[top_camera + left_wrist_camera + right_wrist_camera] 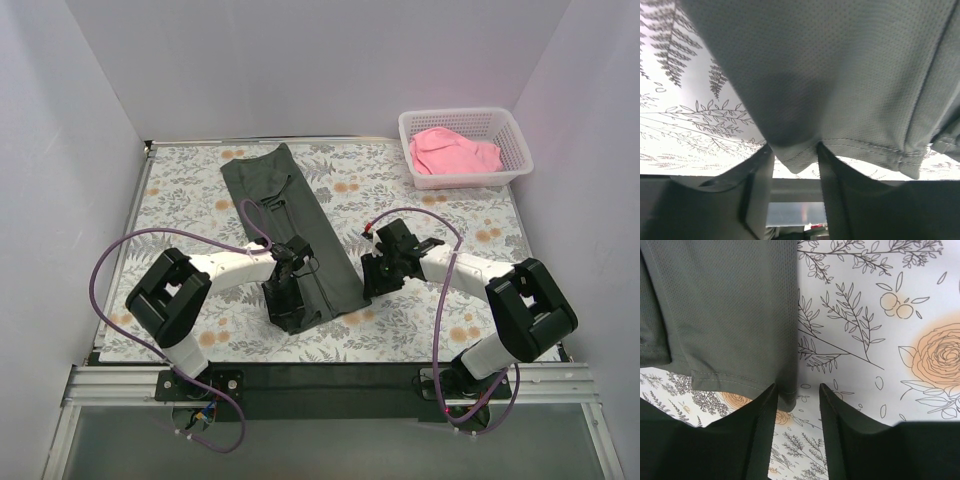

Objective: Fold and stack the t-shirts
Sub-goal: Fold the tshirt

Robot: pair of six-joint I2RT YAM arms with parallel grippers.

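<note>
The dark charcoal t-shirt [290, 215] lies folded into a long strip that runs from the far left to the near middle of the table. My left gripper [296, 315] is open over the strip's near end. In the left wrist view the shirt's hem [805, 160] dips between the spread fingers of my left gripper [795, 147]. My right gripper [369, 284] is open beside the strip's near right corner. In the right wrist view that hem corner [787, 397] lies against the left finger of my right gripper [797, 387]. The pink t-shirt [455, 150] lies crumpled in the basket.
A white mesh basket [460, 113] stands at the far right corner of the floral tablecloth [440, 215]. White walls close in the table on three sides. A black rail [330, 375] runs along the near edge by the arm bases.
</note>
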